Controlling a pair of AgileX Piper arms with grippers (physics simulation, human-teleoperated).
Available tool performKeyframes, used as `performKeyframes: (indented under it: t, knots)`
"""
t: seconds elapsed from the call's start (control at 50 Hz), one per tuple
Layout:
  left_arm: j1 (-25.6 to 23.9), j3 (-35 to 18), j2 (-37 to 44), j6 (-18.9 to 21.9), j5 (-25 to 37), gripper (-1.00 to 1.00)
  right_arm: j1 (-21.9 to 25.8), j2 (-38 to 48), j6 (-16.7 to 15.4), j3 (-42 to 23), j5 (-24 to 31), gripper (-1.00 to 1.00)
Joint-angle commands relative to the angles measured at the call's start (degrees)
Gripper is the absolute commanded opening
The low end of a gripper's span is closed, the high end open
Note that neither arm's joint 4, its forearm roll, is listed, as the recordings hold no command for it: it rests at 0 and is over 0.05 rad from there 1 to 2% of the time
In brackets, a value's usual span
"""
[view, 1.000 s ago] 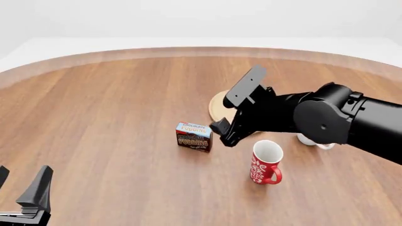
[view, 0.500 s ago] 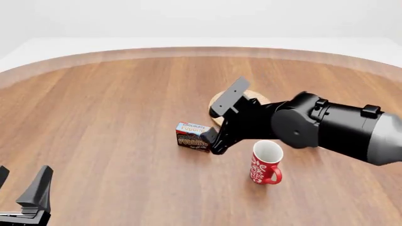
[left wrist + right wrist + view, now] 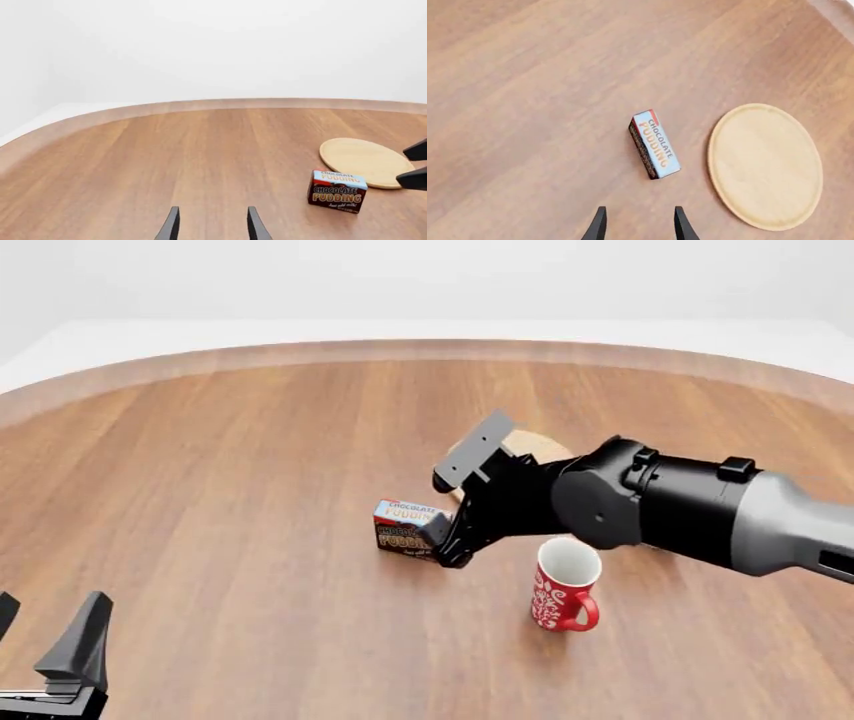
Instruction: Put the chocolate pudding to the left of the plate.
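Closing on the chocolate pudding (image 3: 404,528): right claw (image 3: 446,543) spread, gripping nothing, just beside the carton. Carton stands on the bench (image 3: 240,490), near the plate (image 3: 764,165), apparently on its left already. Step in hand: approach. Next likely needs fingers straddling the carton. Left claw (image 3: 210,225) spread, idle, well apart. Count: one pudding, one plate, one red mug (image 3: 563,585) visible.
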Motion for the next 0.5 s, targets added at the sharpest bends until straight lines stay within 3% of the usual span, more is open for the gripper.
performKeyframes:
  t: [0.02,0.5]
  knots:
    - [0.00,0.00,0.00,0.00,0.00,1.00,-0.04,2.12,0.16,-1.44,0.20,1.00]
    - [0.00,0.00,0.00,0.00,0.00,1.00,-1.81,7.60,-0.99,-6.89,1.10,1.00]
